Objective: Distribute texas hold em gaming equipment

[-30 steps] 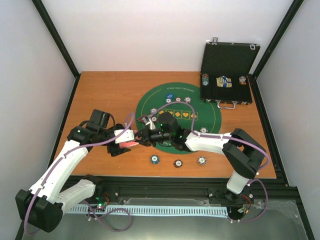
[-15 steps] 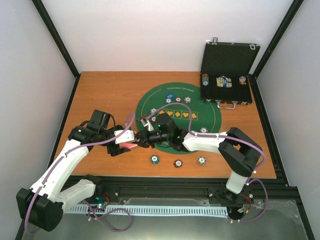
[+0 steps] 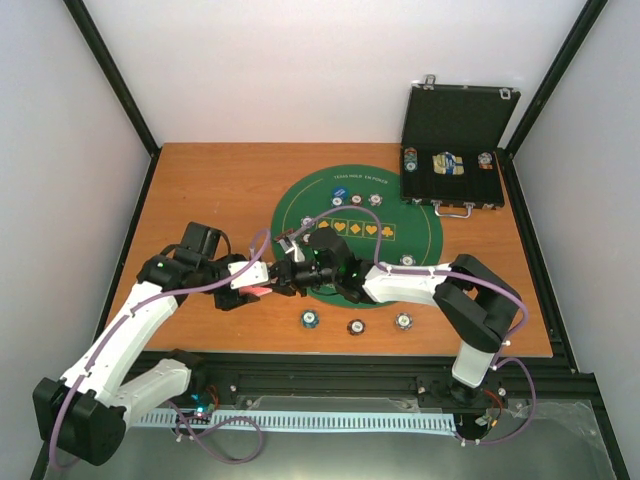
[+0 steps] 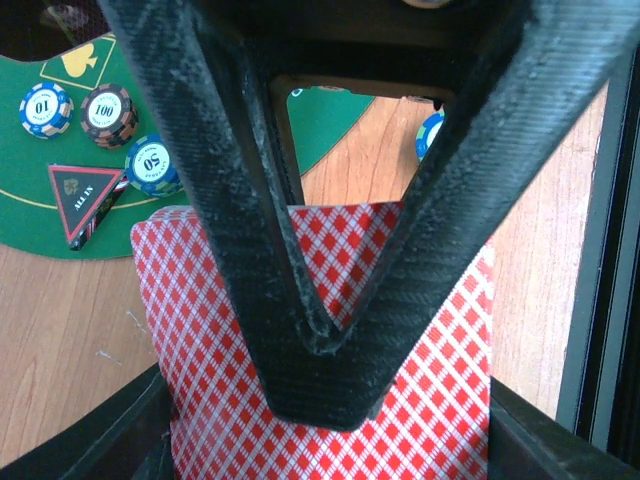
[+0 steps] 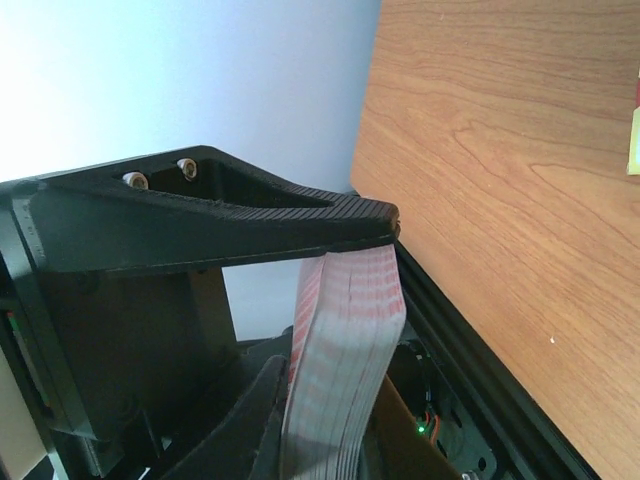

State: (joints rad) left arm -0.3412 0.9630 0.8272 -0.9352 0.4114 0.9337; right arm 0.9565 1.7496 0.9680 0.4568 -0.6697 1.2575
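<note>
since our left tool [image 4: 320, 345] pinches one light, slick, bendy card [image 4: 200, 330] beside the deck [image 5: 345, 330] clamped in our right tool [image 5: 335, 300], by the green mat's left edge, we'd judge a flat-face grip safest.

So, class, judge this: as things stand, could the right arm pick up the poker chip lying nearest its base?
Probably not yet. The chip lies in the open with nothing over it, but the right gripper is shut on the deck of cards, so it has no free fingers to take it.
</note>
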